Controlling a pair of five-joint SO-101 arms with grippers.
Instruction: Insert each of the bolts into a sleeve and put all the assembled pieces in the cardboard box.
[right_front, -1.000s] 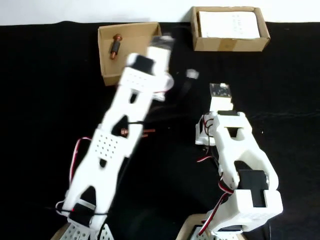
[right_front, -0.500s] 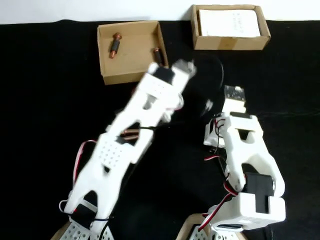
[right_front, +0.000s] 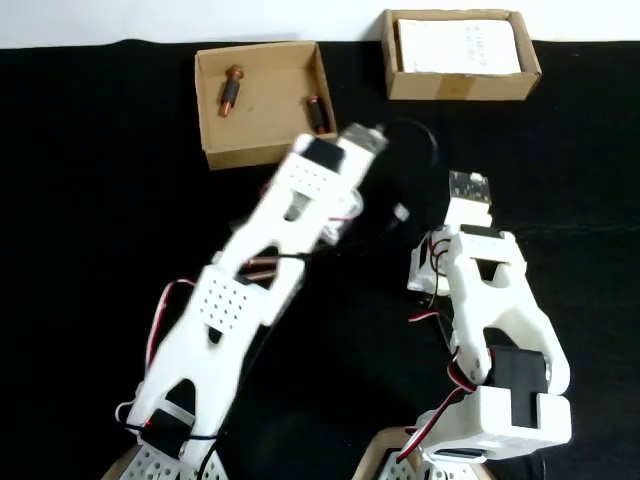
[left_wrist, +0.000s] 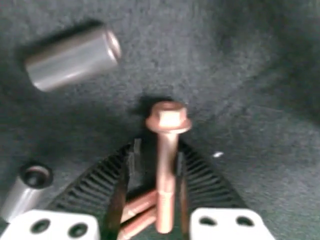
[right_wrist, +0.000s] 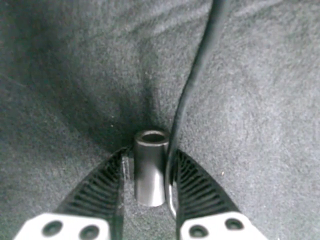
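Note:
A copper bolt (left_wrist: 166, 150) lies on the black cloth between the fingers of my left gripper (left_wrist: 156, 147), which is open, with a gap along one side of the shaft. Two more bolts (left_wrist: 140, 210) lie closer in under the jaws, and they also show below the left arm (right_front: 262, 268). One grey sleeve (left_wrist: 72, 57) lies on its side and another (left_wrist: 25, 192) lies nearby. My right gripper (right_wrist: 150, 152) is shut on a sleeve (right_wrist: 150, 172) lying on its side. The cardboard box (right_front: 212, 120) holds two assembled pieces (right_front: 232, 90) (right_front: 317, 110).
A second box (right_front: 395, 85) with white paper in it stands at the back right. A black cable (right_wrist: 200, 75) runs past the right gripper's sleeve. The left arm (right_front: 300, 200) stretches diagonally over the middle, and the right arm (right_front: 480, 290) stands beside it.
The left arm has drawn back from the cardboard box, leaving a second assembled piece inside, and now hangs over the loose bolts. The right arm shifted slightly to the right.

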